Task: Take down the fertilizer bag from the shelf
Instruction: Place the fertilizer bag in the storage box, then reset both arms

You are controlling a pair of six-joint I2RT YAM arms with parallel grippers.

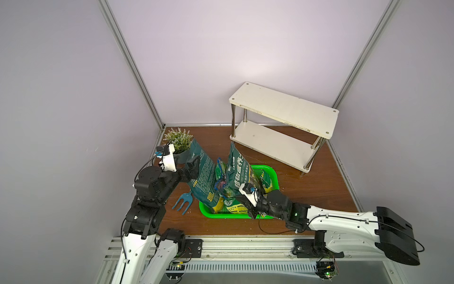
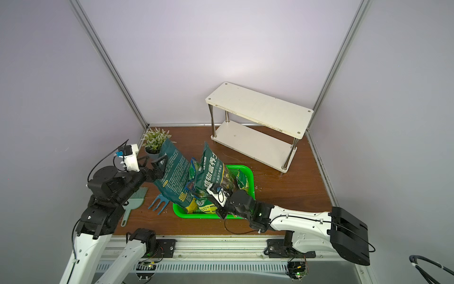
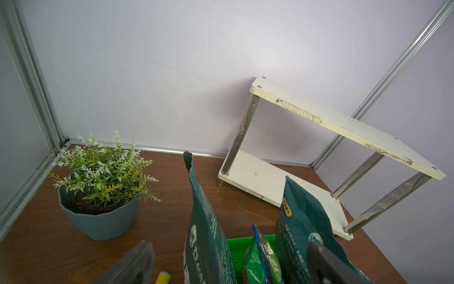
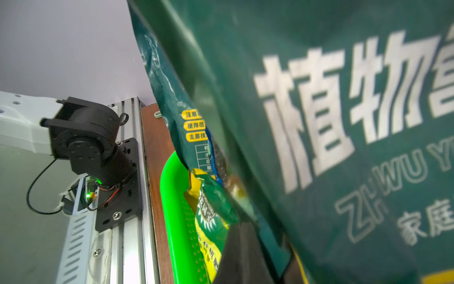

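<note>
The shelf (image 1: pixel 285 108) (image 2: pixel 258 108) (image 3: pixel 344 125) stands at the back right with both white boards bare. A tall dark green fertilizer bag (image 1: pixel 239 169) (image 2: pixel 211 169) (image 4: pixel 344 123) with white characters stands tilted in the green basket (image 1: pixel 267 172) (image 4: pixel 172 209). My right gripper (image 1: pixel 253 212) (image 4: pixel 267 258) is shut on its lower front edge, by the basket's near rim. A second tall dark green bag (image 1: pixel 204 172) (image 3: pixel 204 221) leans at the basket's left end. My left gripper (image 1: pixel 194 167) (image 3: pixel 228 268) is open beside that bag's upper left edge; contact cannot be told.
Smaller green and yellow bags (image 1: pixel 228 206) lie in the basket between the tall ones. A potted plant (image 1: pixel 178 142) stands in the back left corner. A blue hand fork (image 1: pixel 181 200) and a pale green rake (image 2: pixel 135 201) lie left of the basket. Walls close three sides.
</note>
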